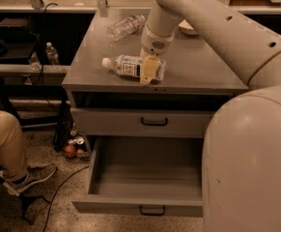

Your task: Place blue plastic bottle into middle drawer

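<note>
The blue plastic bottle [128, 65] lies on its side on the grey cabinet top [198, 71], white cap pointing left. My gripper [148, 69] hangs from the arm straight down onto the bottle's right half, with its tan tip in front of the label. The middle drawer [145, 175] is pulled wide open below and shows nothing inside; its black handle [152, 210] faces the front. The upper drawer [154, 122] is closed.
A smaller crinkled clear bottle [125, 27] lies at the back of the cabinet top, and a white bowl [188, 29] at the back right. A seated person's leg and shoe [9, 149] are at the left. Cans [73, 147] lie on the floor beside the cabinet.
</note>
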Motion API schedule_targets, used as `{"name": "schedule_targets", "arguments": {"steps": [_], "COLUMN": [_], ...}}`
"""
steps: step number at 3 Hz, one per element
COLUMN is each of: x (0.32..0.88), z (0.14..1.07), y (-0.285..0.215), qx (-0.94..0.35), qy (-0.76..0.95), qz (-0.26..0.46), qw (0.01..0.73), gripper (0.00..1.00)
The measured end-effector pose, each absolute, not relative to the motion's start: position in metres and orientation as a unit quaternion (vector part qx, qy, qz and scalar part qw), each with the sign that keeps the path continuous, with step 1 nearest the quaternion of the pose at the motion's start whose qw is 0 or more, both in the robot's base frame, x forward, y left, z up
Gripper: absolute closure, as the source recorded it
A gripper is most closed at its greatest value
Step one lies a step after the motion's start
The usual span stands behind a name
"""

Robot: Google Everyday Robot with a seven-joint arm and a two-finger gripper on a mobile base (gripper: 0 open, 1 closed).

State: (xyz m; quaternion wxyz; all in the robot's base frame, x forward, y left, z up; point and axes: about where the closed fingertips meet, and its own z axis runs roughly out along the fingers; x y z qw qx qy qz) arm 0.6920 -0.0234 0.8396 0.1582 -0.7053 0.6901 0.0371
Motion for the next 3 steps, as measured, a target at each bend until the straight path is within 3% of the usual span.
{"name": "schedule_targets", "arguments": {"steps": [2,3], "x": [0.674,0.630], "z": [0.859,0.885], "y": [-0.045,-0.071], "qx": [-0.696,-0.696], "qy": [0.695,0.691], "qz": [0.043,0.046], "qw": [0.175,0.189], "gripper": [0.94,1.00]}}
